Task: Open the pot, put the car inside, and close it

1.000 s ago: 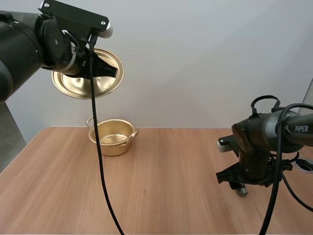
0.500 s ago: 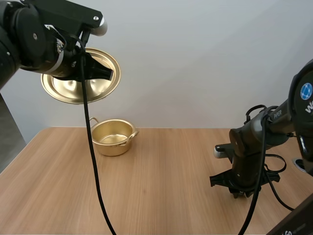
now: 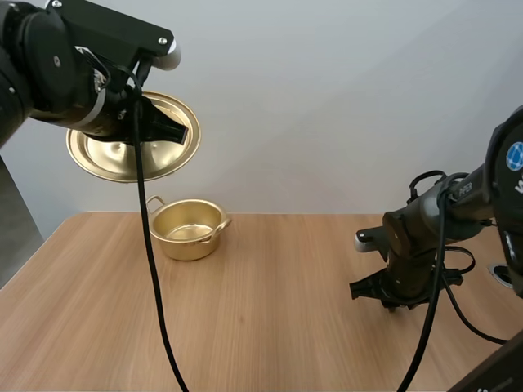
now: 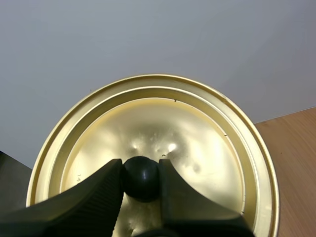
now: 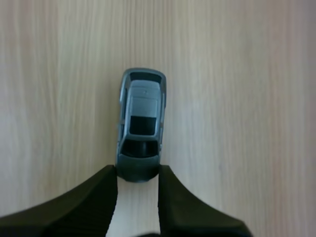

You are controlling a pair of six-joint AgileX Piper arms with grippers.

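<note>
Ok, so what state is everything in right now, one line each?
pot: open, empty, upright on the table.
lid: off, held up in the air.
car: pinched at one end.
left gripper: fingers shut on lid.
right gripper: fingers shut on car.

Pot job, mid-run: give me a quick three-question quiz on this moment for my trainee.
1. True or false: the lid rests on the pot.
2. What is the left gripper pinching? A the lid's knob; B the pot; C nothing.
3. Fill in: the right gripper pinches one end of the grey ____.
Key: 1 false, the lid is held up, off the open pot; 2 A; 3 car.
</note>
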